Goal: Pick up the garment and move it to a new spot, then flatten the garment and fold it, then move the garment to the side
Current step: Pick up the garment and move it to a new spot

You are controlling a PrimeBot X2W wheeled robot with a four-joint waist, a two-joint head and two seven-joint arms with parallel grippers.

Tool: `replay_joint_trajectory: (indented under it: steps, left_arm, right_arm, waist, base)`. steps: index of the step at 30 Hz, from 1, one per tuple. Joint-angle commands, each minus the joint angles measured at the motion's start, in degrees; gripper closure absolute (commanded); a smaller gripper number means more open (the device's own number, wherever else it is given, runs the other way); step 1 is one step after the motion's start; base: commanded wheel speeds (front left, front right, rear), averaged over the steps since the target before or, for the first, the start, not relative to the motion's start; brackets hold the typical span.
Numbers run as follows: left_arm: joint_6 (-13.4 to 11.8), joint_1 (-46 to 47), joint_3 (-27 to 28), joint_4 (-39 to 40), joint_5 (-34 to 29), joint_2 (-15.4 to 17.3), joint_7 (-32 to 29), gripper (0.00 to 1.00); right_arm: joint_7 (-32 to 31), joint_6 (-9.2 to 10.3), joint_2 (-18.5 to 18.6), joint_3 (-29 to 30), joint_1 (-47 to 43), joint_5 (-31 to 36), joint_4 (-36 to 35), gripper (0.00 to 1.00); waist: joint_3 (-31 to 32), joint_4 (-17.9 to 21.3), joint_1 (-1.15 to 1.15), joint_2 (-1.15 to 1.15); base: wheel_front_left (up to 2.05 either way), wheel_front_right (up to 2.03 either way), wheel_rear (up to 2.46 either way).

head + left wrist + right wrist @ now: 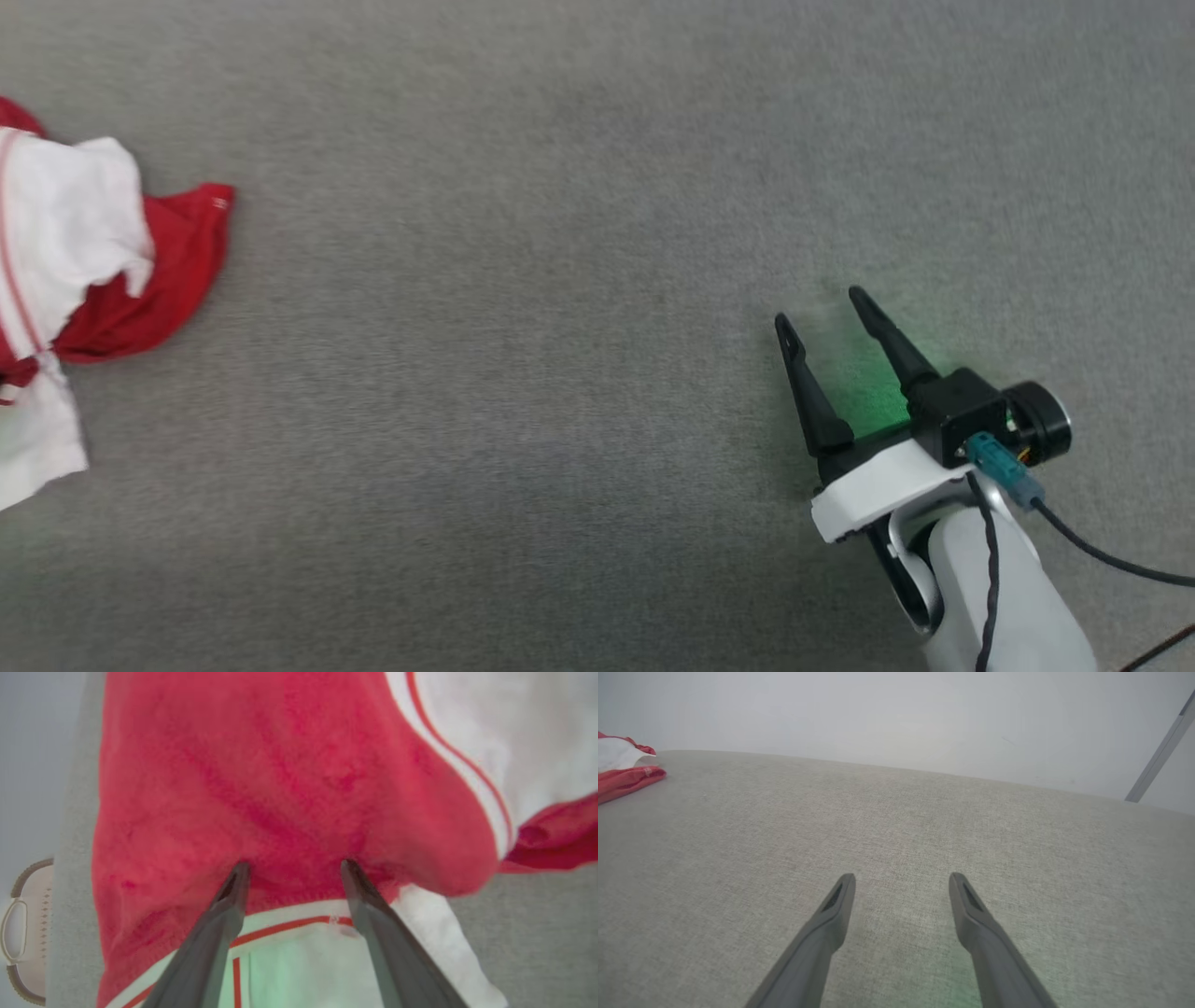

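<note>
Garment lies crumpled at the far left of the grey worktop. Left hand: fingers apart, tips at a red fold above the striped trim, probably touching (view too close to confirm), likely poised to pinch for pick-up. Right hand: fingers apart, empty, well apart from the cloth, presumably to leave room
</note>
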State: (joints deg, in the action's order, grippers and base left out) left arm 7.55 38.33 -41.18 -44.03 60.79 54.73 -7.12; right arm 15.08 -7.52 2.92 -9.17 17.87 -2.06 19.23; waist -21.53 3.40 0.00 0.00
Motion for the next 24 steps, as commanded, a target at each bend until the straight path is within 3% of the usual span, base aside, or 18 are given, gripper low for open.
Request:
replay_joint_trajectory:
  steps: [1,8,9,10,11,19,24]
  left_arm:
    - [-0.1,1.4,-1.7,-0.8,1.1,0.8,-0.3,0.00]
    - [-0.2,4.6,-6.1,-4.7,3.2,1.1,0.9,0.00]
    - [-0.2,5.0,-7.1,-4.9,3.3,0.9,1.0,0.15]
    - [-0.2,5.3,-7.8,-5.2,3.8,0.6,1.3,0.52]
    - [-0.2,5.6,-8.4,-5.4,4.3,0.4,1.4,1.00]
    - [-0.1,9.6,-12.3,-6.3,5.6,0.9,8.5,1.00]
    - [-0.1,12.1,-14.6,-3.0,7.6,0.8,11.0,1.00]
  right_arm:
    - [0.1,0.06,0.0,-0.2,0.8,-0.2,-0.8,0.00]
    - [0.1,0.06,0.0,-0.6,0.9,-0.1,-3.4,0.00]
    - [0.1,0.06,0.0,-0.6,0.7,-0.1,-3.6,0.00]
    - [0.1,0.06,0.0,-0.6,0.5,-0.1,-3.8,0.00]
    - [0.1,0.06,0.0,-0.7,0.4,-0.1,-3.9,0.00]
    - [0.1,0.06,0.0,-0.9,0.2,-1.0,-3.5,0.00]
    - [0.1,0.06,0.0,-1.3,-0.4,-2.2,-2.0,0.00]
  waist:
    - [-3.3,2.5,0.00,0.00]
    - [-6.3,3.6,0.00,0.00]
    - [-6.5,3.6,0.00,0.00]
    - [-6.6,3.6,0.00,0.00]
    - [-6.6,3.6,0.00,0.00]
    - [-3.1,2.5,0.00,0.00]
    - [1.2,1.8,0.00,0.00]
  base:
    - [0.00,0.00,0.00]
    - [0.00,0.00,0.00]
    - [0.00,0.00,0.00]
    - [0.00,0.00,0.00]
    - [0.00,0.00,0.00]
    - [0.00,0.00,0.00]
    - [0.00,0.00,0.00]
